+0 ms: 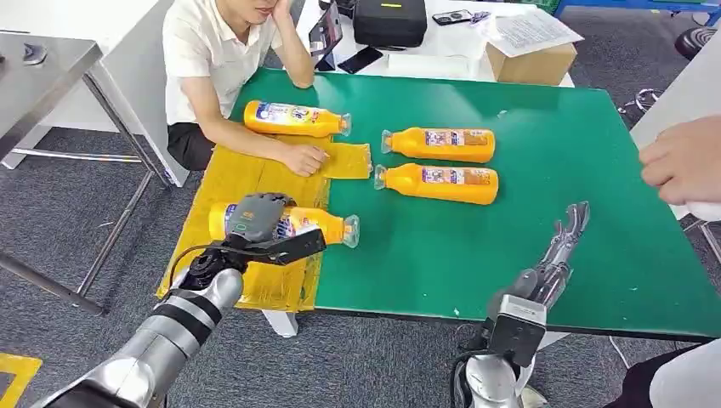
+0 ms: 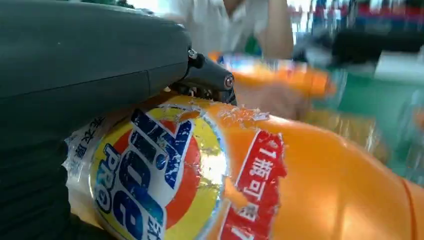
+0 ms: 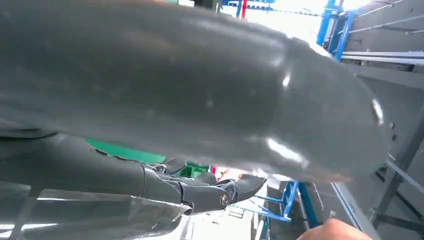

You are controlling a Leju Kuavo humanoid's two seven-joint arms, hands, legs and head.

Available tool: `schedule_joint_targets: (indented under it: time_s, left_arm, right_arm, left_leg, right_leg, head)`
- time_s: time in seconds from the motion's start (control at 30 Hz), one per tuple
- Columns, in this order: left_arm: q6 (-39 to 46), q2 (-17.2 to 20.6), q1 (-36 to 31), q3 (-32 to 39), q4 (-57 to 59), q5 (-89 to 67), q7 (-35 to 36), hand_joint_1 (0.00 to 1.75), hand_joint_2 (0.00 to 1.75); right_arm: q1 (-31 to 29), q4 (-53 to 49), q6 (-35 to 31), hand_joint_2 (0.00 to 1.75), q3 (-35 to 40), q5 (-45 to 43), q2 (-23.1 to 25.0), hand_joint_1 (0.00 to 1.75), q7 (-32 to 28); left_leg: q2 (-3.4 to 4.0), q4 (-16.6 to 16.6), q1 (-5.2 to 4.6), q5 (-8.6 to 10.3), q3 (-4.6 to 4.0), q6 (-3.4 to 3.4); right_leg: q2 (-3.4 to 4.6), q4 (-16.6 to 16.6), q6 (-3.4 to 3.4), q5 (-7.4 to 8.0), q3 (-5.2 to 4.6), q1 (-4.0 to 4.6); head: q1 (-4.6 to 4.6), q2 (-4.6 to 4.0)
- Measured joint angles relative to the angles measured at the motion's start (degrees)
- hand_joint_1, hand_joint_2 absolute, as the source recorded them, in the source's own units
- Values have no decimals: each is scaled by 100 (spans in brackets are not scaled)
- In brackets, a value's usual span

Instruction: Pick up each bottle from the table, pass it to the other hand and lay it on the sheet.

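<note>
Left hand (image 1: 259, 223) grasps a bottle (image 1: 327, 226) above the yellow sheet (image 1: 229, 178); right hand (image 1: 564, 240), released, hovers right of it.

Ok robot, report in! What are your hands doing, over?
Left hand holds a bottle over the yellow sheet. Right hand open, holding nothing. Person's hand rests on the sheet.

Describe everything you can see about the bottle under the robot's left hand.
The bottle is orange plastic with a clear cap and a glossy label in yellow, red and blue, its film wrap torn in places. It is held on its side above the yellow sheet, cap end reaching over the green table. The left hand covers its label end, fingers over its far side.
</note>
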Motion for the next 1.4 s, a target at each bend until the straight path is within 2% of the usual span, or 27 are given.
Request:
schedule_joint_targets:
  time_s: [0.33, 0.37, 0.4, 0.43, 0.47, 0.5, 0.53, 0.57, 0.6, 0.7, 0.93, 1.17, 1.4]
  left_arm:
    - [-96, -79, -275, -129, 834, -4, -57, 175, 175]
    - [-96, -81, -282, -140, 863, -4, -59, 99, 175]
    - [-98, -83, -287, -149, 891, -4, -59, 38, 175]
    - [-100, -83, -291, -153, 911, -4, -63, 31, 175]
    - [-170, -94, -305, -153, 937, 73, -116, 148, 175]
    - [-265, -103, -320, -138, 972, 206, -190, 150, 175]
    - [-398, -129, -336, -110, 1009, 341, -268, 140, 175]
    - [-560, -157, -371, -101, 1053, 369, -304, 147, 175]
    - [-724, -173, -423, -107, 1114, 312, -308, 131, 175]
    - [-1196, -234, -644, -193, 1361, 151, -188, 0, 175]
    - [-1222, -378, -767, -84, 1706, 657, -166, 0, 175]
    - [-2516, -461, -873, 507, 1840, 1858, -420, 0, 175]
    - [-2662, -472, -886, 715, 1899, 1985, -435, 0, 175]
  right_arm:
    - [-14, 0, 0, 0, 68, -64, -20, 0, 0]
    - [-14, 0, 2, 0, 68, -64, -22, 0, 0]
    - [-14, 0, 0, 0, 68, -64, -22, 0, 0]
    - [-15, 0, 2, 0, 68, -64, -22, 0, 0]
    - [-15, 0, 0, 0, 72, -75, -24, 0, 0]
    - [-15, 0, 2, 0, 88, -90, -31, 0, 0]
    - [-16, 2, 2, 0, 125, -116, -44, 0, 0]
    - [-24, 11, 2, 0, 155, -131, -52, 0, 0]
    - [-37, 24, 2, 0, 180, -147, -59, 0, 0]
    - [-72, 61, 2, 0, 258, -199, -87, 0, 0]
    - [-92, 138, 2, 0, 341, -223, -144, 0, 0]
    - [-125, 264, 2, 0, 433, -271, -208, 0, 0]
    - [-163, 380, 2, 0, 481, -262, -247, 0, 0]
  left_leg:
    - [-1, 0, 0, -1, -3, -1]
    - [-1, 0, 0, -1, -3, -1]
    - [-1, 0, 0, -1, -3, -1]
    - [-1, 0, 0, -1, -3, -1]
    - [-2, 0, 0, -1, -3, -1]
    - [-3, 0, 0, -1, -3, -1]
    - [-3, 0, 0, -1, -3, -1]
    - [-3, 0, 0, 0, -3, -1]
    - [-3, 0, 0, 0, -3, -1]
    - [-3, 0, -1, 0, -2, -1]
    - [-5, 0, 0, -1, -1, -1]
    - [-7, -1, 0, -1, 8, -1]
    - [-7, -1, 0, -1, 28, -1]
  right_leg:
    - [-1, 0, 1, -1, -2, 1]
    - [-1, 0, 1, -1, -2, 1]
    - [0, 0, 1, -1, -2, 1]
    - [0, 0, 1, -1, -2, 1]
    - [-1, 0, 1, -1, -1, 1]
    - [-2, 0, 1, -1, -1, 1]
    - [-2, 0, 1, -1, -1, 1]
    - [-2, 0, 1, -1, 1, 1]
    - [-2, 0, 1, -1, 1, 0]
    - [-1, 0, 1, 0, 4, 0]
    - [-3, 1, 1, -1, 4, 1]
    - [-5, 0, 1, -2, 16, 0]
    - [-5, -1, 1, -1, 35, 0]
  head:
    - [-2, 0]
    - [0, 0]
    - [-2, 0]
    - [0, 0]
    - [-2, 0]
    - [0, 0]
    - [0, 0]
    - [0, 0]
    - [2, 0]
    - [0, 0]
    - [0, 0]
    - [0, 0]
    - [-2, 0]
